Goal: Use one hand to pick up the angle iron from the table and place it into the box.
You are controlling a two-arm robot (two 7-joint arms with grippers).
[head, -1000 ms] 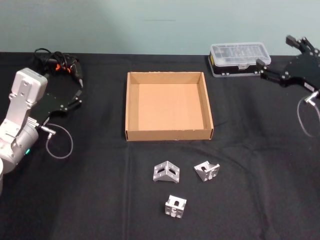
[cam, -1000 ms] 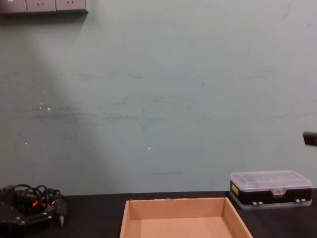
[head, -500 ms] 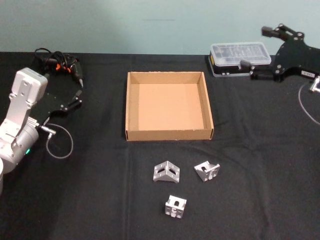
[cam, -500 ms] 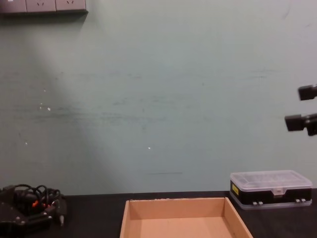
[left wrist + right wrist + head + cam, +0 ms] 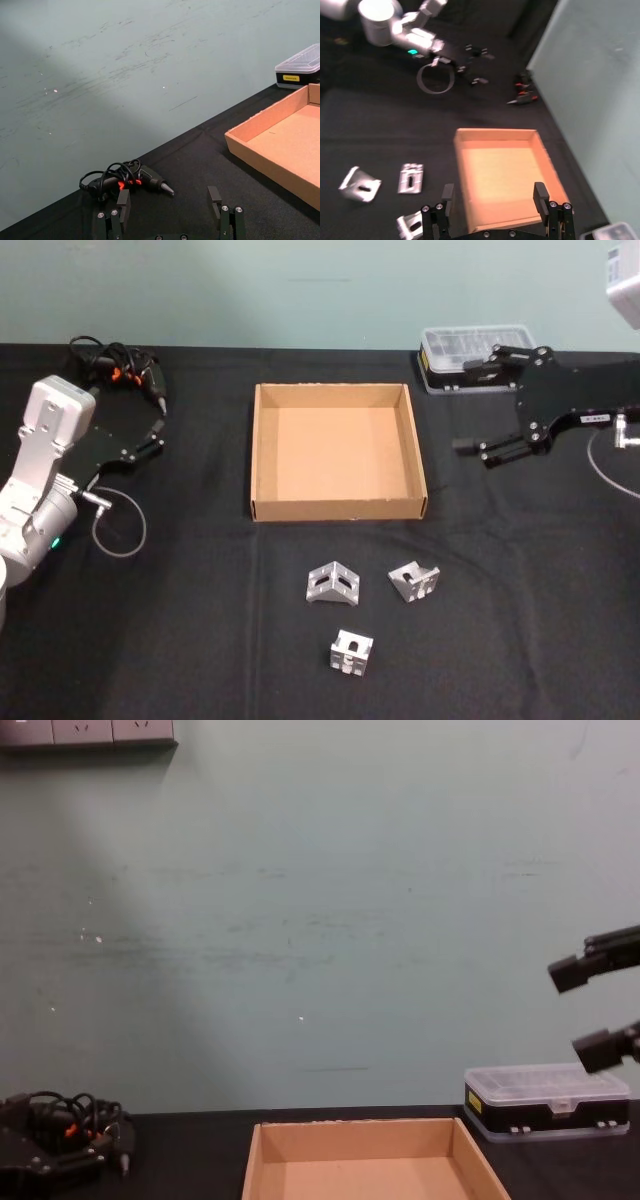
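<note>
Three angle irons on the table [image 5: 200, 620], all on the robot's side of the box [image 5: 262, 455], none inside it, none touching another. Two side by side just in front of the box's near wall: one left [image 5: 333, 583], one right [image 5: 414, 581]. Third [image 5: 351, 652] nearer the robot, between those two.

One box, open-topped, nothing in it.

Two grippers. Right gripper [image 5: 468, 405] raised over the table just to the right of the box, in front of one clear-lidded case [image 5: 450, 345], two fingers spread wide apart, gripping nothing, tips pointing toward the box. In the chest view, up above the case's level [image 5: 580, 1012]. In the right wrist view, both fingers [image 5: 447, 192] apart over the box's edge, with all three irons on the cloth beside it.

Left gripper [image 5: 157, 435] parked low at the table's left, well apart from the box, fingers [image 5: 122, 202] apart and holding nothing. Beyond it, one tool [image 5: 115, 365] with looped black wires.
</note>
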